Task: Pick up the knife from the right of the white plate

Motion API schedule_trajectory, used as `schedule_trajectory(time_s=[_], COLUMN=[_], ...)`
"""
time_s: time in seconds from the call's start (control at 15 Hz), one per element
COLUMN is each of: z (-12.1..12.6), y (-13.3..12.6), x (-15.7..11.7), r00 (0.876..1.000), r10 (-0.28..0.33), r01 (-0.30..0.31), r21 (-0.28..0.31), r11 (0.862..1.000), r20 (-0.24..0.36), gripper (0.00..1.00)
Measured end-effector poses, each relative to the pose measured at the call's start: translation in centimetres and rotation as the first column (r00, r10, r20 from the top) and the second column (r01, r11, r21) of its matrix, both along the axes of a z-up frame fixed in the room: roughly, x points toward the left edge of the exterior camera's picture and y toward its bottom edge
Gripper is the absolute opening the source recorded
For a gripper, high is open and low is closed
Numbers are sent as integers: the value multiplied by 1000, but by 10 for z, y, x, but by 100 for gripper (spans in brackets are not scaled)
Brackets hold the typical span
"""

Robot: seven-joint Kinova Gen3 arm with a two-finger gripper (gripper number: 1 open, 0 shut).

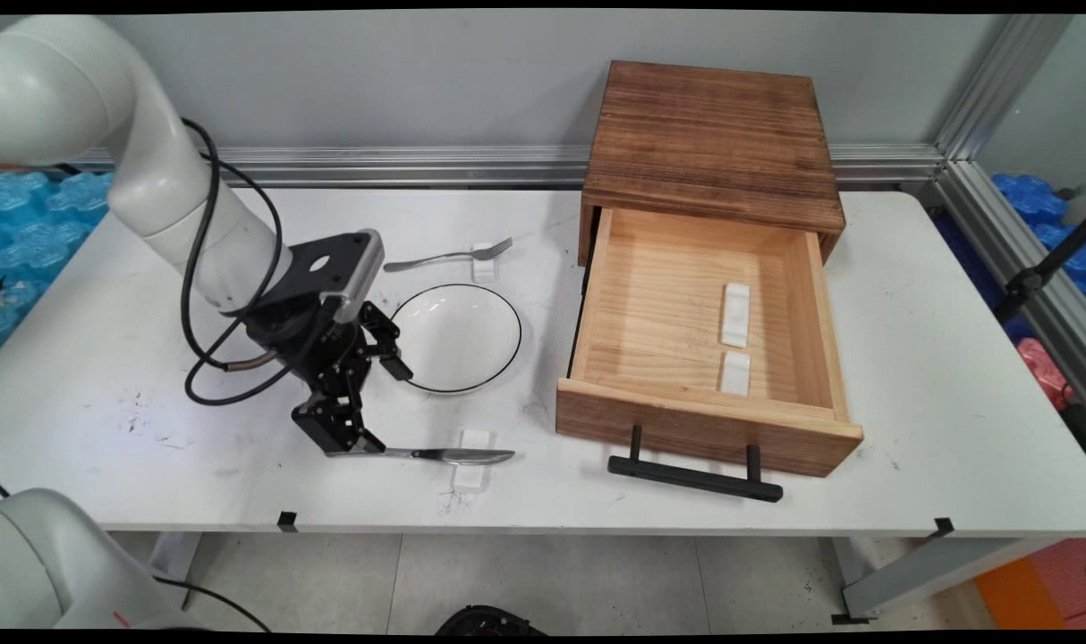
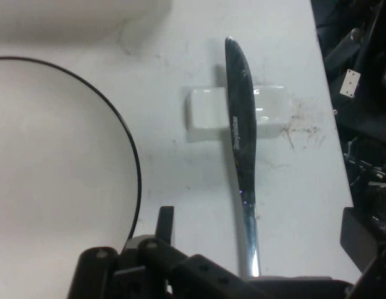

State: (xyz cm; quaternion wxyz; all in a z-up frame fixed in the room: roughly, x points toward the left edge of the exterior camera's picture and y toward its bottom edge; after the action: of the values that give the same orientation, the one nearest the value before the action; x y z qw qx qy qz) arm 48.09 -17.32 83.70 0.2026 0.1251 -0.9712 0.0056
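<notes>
Gripper wide open, apparently straddling the knife handle without gripping; white plate just beyond the knife.

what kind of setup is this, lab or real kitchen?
Most likely a lab test bench: bare white table framed by aluminium rails, with a staged place setting. The knife and fork sit on small white rests beside a plate, and a wooden drawer box stands open.
</notes>
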Motion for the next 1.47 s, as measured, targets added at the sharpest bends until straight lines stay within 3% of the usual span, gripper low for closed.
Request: schedule_trajectory(time_s=[0.67, 1.47], z=[-30, -55], y=[0, 2], x=[1, -17], r00=[1000, 997], r10=[-11, 30], r01=[11, -32], r21=[0, 29], r11=[1000, 999], r20=[4, 67], gripper=[100, 100])
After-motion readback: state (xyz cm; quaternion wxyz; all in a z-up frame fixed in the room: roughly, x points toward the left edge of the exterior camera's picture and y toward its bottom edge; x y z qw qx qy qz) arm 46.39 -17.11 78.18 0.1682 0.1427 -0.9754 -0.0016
